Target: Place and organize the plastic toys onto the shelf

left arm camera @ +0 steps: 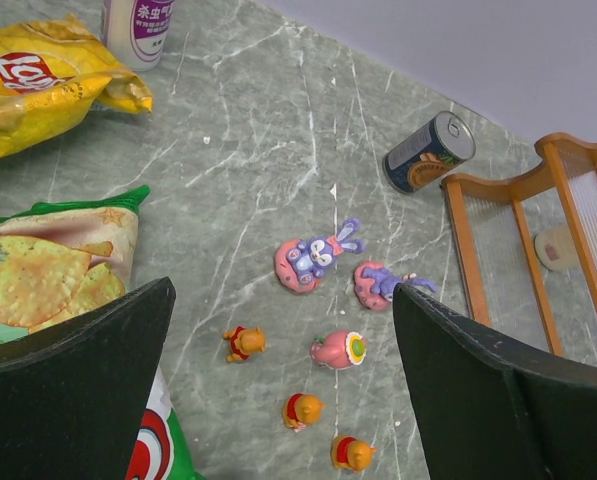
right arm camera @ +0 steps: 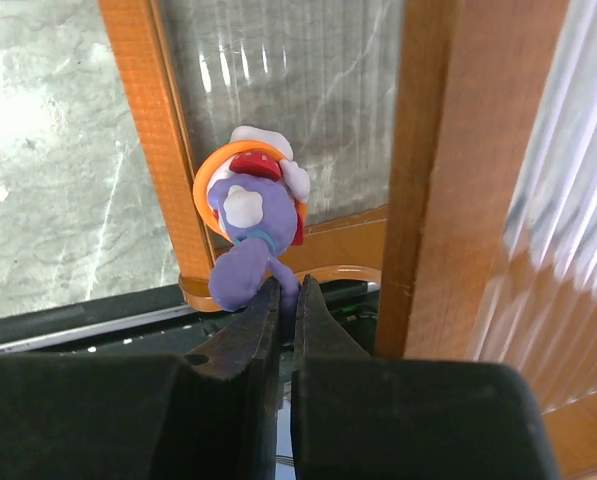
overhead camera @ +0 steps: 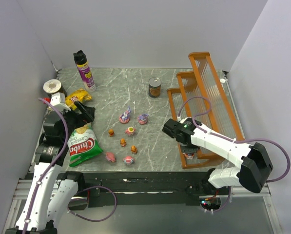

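Several tiny toys lie on the marble table: two pink-and-purple ones [overhead camera: 125, 116] [overhead camera: 143, 118], a pink one [overhead camera: 130, 130], three orange bears [overhead camera: 122, 142] and two pink ones near the front edge [overhead camera: 128, 159]. All but the last two also show in the left wrist view [left arm camera: 316, 258] [left arm camera: 303, 410]. My left gripper [left arm camera: 283, 300] is open and empty, hanging above the snack bags. My right gripper [right arm camera: 288, 290] is shut on a purple figurine [right arm camera: 248, 225] on an orange base, at the near end of the lowest tier of the orange-brown shelf [overhead camera: 203, 107] [right arm camera: 143, 120].
A tin can [overhead camera: 155, 87] stands left of the shelf. A spray can [overhead camera: 85, 70], a tape roll [overhead camera: 52, 87], a yellow snack bag [overhead camera: 78, 97] and a green snack bag [overhead camera: 82, 146] lie at the left. Walls close in both sides.
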You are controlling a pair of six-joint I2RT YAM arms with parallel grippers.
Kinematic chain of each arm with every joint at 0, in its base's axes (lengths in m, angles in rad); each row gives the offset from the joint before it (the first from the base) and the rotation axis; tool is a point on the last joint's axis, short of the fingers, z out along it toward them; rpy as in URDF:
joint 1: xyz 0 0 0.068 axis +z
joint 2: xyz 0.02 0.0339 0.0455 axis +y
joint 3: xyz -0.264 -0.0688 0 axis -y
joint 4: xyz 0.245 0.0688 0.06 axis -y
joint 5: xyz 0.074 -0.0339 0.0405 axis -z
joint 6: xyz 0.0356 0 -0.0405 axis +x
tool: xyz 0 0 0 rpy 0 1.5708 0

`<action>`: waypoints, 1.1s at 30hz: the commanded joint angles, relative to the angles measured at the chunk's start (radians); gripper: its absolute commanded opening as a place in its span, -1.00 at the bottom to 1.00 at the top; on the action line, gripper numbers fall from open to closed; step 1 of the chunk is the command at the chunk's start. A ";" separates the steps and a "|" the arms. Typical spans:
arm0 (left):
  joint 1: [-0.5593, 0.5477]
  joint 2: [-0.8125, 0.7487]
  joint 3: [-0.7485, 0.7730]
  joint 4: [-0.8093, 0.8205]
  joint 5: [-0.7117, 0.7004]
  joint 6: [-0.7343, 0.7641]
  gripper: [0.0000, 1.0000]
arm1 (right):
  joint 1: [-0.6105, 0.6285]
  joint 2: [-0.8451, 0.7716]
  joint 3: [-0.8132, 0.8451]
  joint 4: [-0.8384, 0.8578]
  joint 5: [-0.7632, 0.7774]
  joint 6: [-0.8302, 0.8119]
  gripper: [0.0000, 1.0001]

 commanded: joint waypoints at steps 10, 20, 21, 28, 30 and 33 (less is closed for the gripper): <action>-0.008 0.010 0.022 0.010 0.002 -0.013 0.93 | -0.008 -0.096 -0.053 -0.013 0.084 0.154 -0.53; -0.009 0.007 0.022 0.010 0.004 -0.012 0.93 | -0.005 -0.098 -0.029 -0.059 0.115 0.196 -0.33; -0.009 0.005 0.022 0.010 0.004 -0.012 0.93 | -0.003 -0.099 -0.024 -0.063 0.119 0.200 -0.33; -0.009 0.007 0.022 0.008 0.001 -0.010 0.93 | 0.017 -0.095 0.005 -0.095 0.147 0.249 -0.46; -0.009 0.008 0.022 0.008 0.001 -0.012 0.93 | 0.027 -0.082 0.011 -0.109 0.153 0.274 -0.48; -0.011 0.010 0.022 0.008 0.001 -0.009 0.93 | 0.046 -0.064 0.013 -0.137 0.164 0.320 -0.48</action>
